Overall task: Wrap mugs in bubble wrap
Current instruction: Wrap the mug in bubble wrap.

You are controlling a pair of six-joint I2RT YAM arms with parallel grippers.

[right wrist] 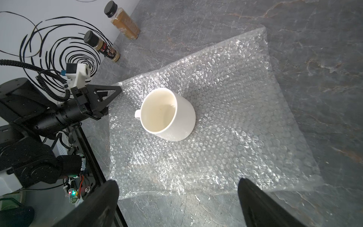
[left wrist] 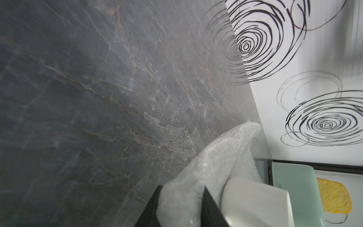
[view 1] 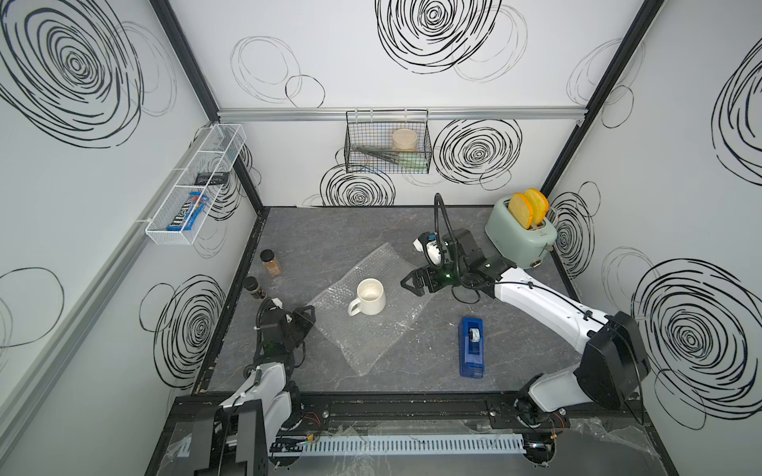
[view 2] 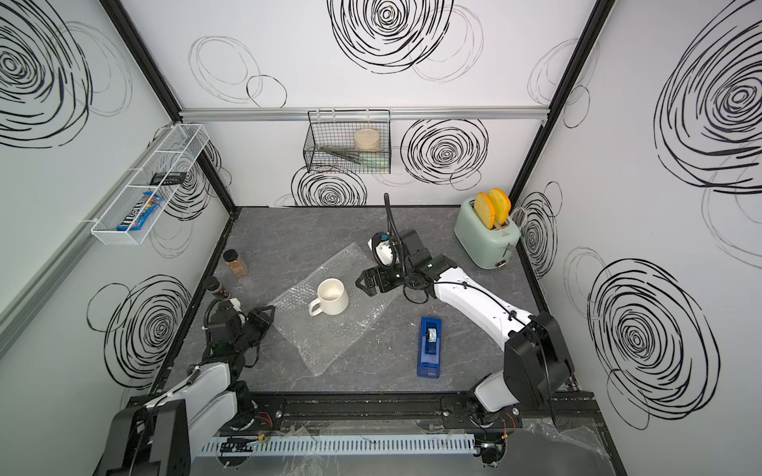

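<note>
A: Where is the mug (view 1: 371, 297)?

B: Upright on the bubble wrap (view 1: 373, 342), near the middle of the sheet, mouth up, handle turned toward the left arm. The sheet lies on the table (view 1: 330, 230), skewed to its edges, with 1 corner at the left gripper (view 1: 307, 319).

A: Has that gripper got it?

B: It looks so. In the left wrist view the jaws stand narrow, and a bunched fold of wrap fills the gap between them, raised off the table. I'd call it a pinch on that corner.

A: And the right gripper (view 1: 407, 283)?

B: Jaws wide apart with nothing in them. It hangs just beside the opposite edge of the sheet, clear of the mug.

A: How will these things handle?

B: The wrap is light, limp and slick. It will crumple and spring back, so 1 corner pinch may slip. I'd take it at an edge or corner, deep in the jaws, with 2 holds before folding. The mug is stiff, glazed and breakable, and probably heavy enough to pin the sheet. A hard sideways pull could still tip or slide it.

A: So leave the mug alone?

B: I would, and fold the wrap over it. If it must move, the handle or rim wall gives the surest hold.
</note>
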